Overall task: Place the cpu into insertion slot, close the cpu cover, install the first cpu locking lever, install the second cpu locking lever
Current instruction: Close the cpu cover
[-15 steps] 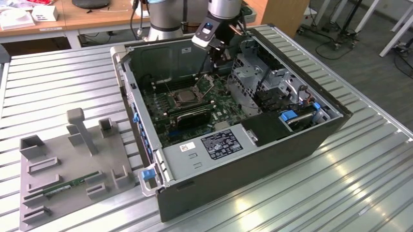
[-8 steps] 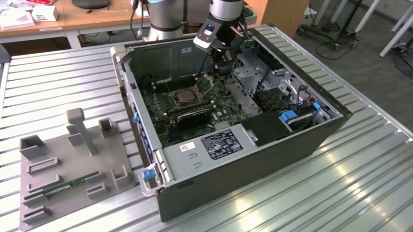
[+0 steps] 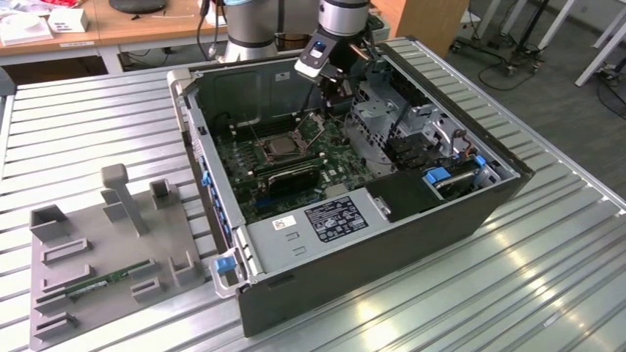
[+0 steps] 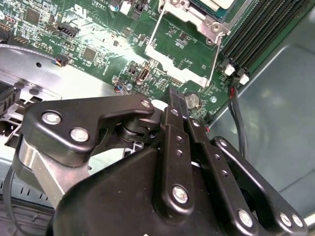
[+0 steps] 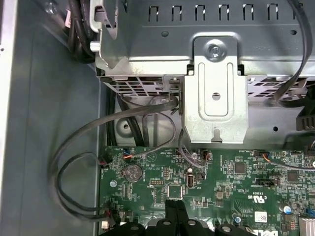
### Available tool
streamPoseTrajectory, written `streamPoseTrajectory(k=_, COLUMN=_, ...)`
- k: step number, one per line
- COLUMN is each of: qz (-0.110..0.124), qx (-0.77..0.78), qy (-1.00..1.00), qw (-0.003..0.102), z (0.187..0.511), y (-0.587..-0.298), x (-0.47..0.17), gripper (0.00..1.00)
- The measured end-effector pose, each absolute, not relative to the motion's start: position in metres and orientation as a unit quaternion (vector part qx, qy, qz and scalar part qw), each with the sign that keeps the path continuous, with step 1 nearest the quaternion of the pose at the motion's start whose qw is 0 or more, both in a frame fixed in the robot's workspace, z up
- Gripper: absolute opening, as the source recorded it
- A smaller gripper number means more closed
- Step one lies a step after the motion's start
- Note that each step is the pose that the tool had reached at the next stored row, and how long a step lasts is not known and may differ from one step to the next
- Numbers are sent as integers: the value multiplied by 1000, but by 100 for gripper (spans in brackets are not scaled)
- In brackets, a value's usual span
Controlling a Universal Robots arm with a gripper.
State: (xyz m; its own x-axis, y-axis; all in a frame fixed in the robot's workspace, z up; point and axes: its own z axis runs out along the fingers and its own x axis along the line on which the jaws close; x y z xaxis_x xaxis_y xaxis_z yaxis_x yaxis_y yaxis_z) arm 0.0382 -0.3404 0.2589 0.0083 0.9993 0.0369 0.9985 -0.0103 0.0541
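Read across the exterior view from its left. Grey fixture tray carrying a memory stick, well apart from the work. Next, open computer case with the motherboard on its floor. Found the cpu lying in the socket near the board's middle, apparently seated. To the exterior view's right of it, the gripper hanging inside the case beside the metal drive cage. Fingers pressed together in the second wrist view, clamping nothing.

Cpu cover not yet down: swung up off the socket, showing green board through its opening. Fingertips near its free edge, no visible contact.

Risks, as judged:
- Pushing the frame off-centre and twisting the hinge.
- Dropping it hard onto a chip not lying flat and bending socket pins.
- Catching the black cable beside the fingers.

Orientation:
- Cpu flat, metal top facing the open side of the case. Square, so no long axis to speak of.
- Cover hinged at the socket edge, free edge pointing toward the fingertips.
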Motion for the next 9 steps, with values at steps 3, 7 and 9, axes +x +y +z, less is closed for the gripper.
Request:
streamPoseTrajectory(k=3, qz=32, qx=710, qy=703, qw=6, z=254, y=-340, x=39, gripper=11)
streamPoseTrajectory(k=7, qz=32, qx=710, qy=703, qw=7, z=249, y=-340, x=39, gripper=11)
streamPoseTrajectory(k=9, qz=32, qx=710, qy=703, qw=7, z=247, y=-340, x=39, gripper=11)
